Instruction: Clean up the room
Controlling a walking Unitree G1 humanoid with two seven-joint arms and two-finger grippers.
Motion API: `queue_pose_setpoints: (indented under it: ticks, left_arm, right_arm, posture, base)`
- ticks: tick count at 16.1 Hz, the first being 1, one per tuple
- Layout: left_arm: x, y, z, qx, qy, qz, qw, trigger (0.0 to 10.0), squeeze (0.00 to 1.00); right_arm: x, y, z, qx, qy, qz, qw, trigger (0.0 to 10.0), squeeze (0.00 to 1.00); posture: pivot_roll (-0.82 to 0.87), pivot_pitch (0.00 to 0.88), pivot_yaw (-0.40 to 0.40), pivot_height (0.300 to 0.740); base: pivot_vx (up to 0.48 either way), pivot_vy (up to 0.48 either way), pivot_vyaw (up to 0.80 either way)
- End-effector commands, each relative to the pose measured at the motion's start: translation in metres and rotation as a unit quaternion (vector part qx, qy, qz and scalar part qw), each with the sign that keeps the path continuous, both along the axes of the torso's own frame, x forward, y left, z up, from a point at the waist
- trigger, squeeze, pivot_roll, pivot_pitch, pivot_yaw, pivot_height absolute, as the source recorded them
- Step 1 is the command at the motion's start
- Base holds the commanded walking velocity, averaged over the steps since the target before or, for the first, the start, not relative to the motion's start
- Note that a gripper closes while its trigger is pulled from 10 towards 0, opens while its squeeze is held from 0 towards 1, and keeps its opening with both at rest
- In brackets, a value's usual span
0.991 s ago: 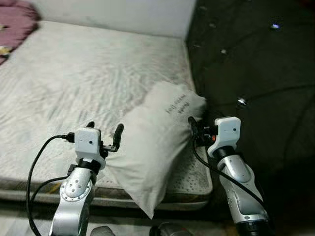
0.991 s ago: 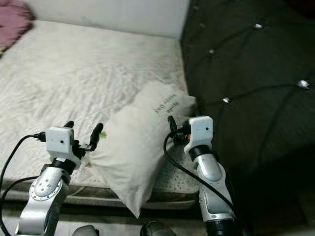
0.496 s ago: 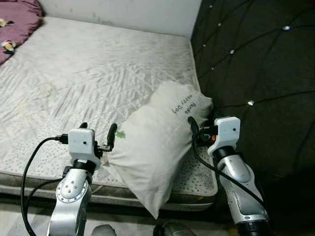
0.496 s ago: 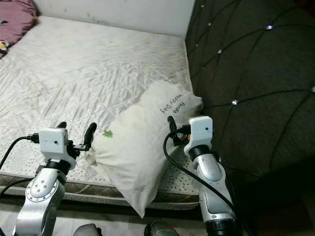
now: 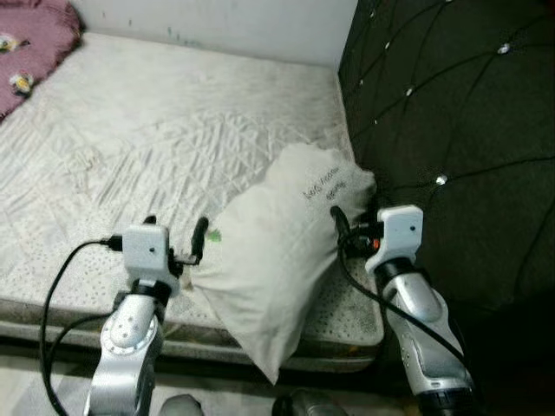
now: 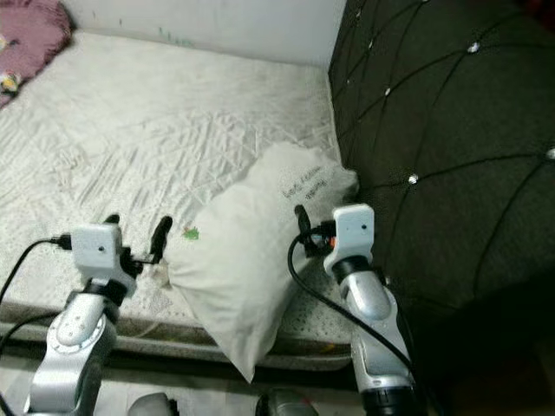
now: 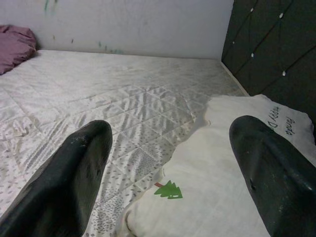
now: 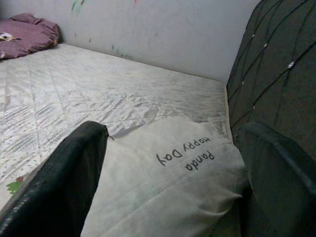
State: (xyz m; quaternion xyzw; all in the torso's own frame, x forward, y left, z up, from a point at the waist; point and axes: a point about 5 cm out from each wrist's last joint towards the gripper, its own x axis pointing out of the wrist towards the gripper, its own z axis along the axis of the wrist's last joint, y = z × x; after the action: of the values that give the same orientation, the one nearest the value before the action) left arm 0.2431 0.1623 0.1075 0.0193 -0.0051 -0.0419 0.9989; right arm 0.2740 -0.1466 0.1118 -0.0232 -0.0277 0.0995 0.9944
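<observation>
A white pillow [image 5: 277, 243] lies tilted on the near right corner of the mattress [image 5: 130, 130], its lower corner hanging over the bed's front edge. It carries a small green tree print [image 7: 168, 189] and dark lettering [image 8: 186, 150]. My left gripper [image 5: 176, 224] is open at the pillow's left edge, with its right finger [image 5: 201, 232] close to the fabric. On the pillow's other side, my right gripper [image 8: 168, 163] is open between the pillow and the headboard. Neither gripper holds anything.
A dark tufted headboard [image 5: 451, 104] rises close along the right of the bed. A purple blanket [image 5: 35, 43] lies at the far left of the mattress. A pale wall [image 5: 225, 22] runs behind the bed. Floor shows below the bed's front edge.
The whole picture has shifted, so the camera has moved. Both grippers stay open on either side of the pillow, and the pillow lies much as before.
</observation>
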Motion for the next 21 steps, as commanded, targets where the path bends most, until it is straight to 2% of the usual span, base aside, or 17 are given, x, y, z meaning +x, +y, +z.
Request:
queue_pose_setpoints:
  ticks: [1, 2, 6, 11, 14, 17, 21]
  left_arm:
    - [0.003, -0.002, 0.002, 0.0, 0.0, 0.001, 1.0, 10.0, 0.0]
    - [0.005, -0.001, 0.004, -0.001, -0.005, 0.002, 1.0, 10.0, 0.0]
    - [0.015, 0.004, 0.009, -0.003, -0.019, 0.019, 1.0, 10.0, 0.0]
    - [0.017, -0.001, 0.006, -0.008, -0.016, 0.014, 1.0, 10.0, 0.0]
    - [0.012, 0.001, 0.005, -0.012, -0.016, 0.015, 1.0, 10.0, 0.0]
    - [0.01, 0.0, 0.002, -0.012, -0.011, 0.012, 1.0, 10.0, 0.0]
    - [0.008, -0.001, 0.007, -0.017, -0.017, -0.003, 1.0, 10.0, 0.0]
  right_arm:
    - [0.003, -0.003, 0.004, 0.003, -0.001, -0.003, 1.0, 10.0, 0.0]
    - [0.006, -0.001, 0.013, 0.008, -0.015, -0.004, 1.0, 10.0, 0.0]
    - [0.013, 0.005, 0.025, 0.014, -0.028, 0.002, 0.999, 10.0, 0.0]
    - [0.014, -0.01, 0.014, 0.014, -0.008, -0.031, 0.999, 10.0, 0.0]
    - [0.006, -0.01, 0.009, 0.007, 0.002, -0.027, 1.0, 10.0, 0.0]
    - [0.006, -0.012, 0.003, -0.003, 0.015, -0.021, 1.0, 10.0, 0.0]
    - [0.002, -0.008, -0.004, -0.01, 0.034, -0.007, 0.999, 10.0, 0.0]
  posture:
    - [0.02, 0.064, -0.099, 0.667]
    - [0.02, 0.051, -0.105, 0.667]
    - [0.02, 0.021, -0.117, 0.667]
    - [0.01, 0.0, -0.103, 0.667]
    - [0.01, 0.018, -0.113, 0.667]
    - [0.01, 0.039, -0.12, 0.667]
    - [0.02, 0.064, -0.12, 0.667]
  base:
    - [0.0, 0.0, 0.0]
    - [0.0, 0.0, 0.0]
    - [0.0, 0.0, 0.0]
    - [0.0, 0.0, 0.0]
    - [0.0, 0.0, 0.0]
    - [0.0, 0.0, 0.0]
    - [0.065, 0.0, 0.0]
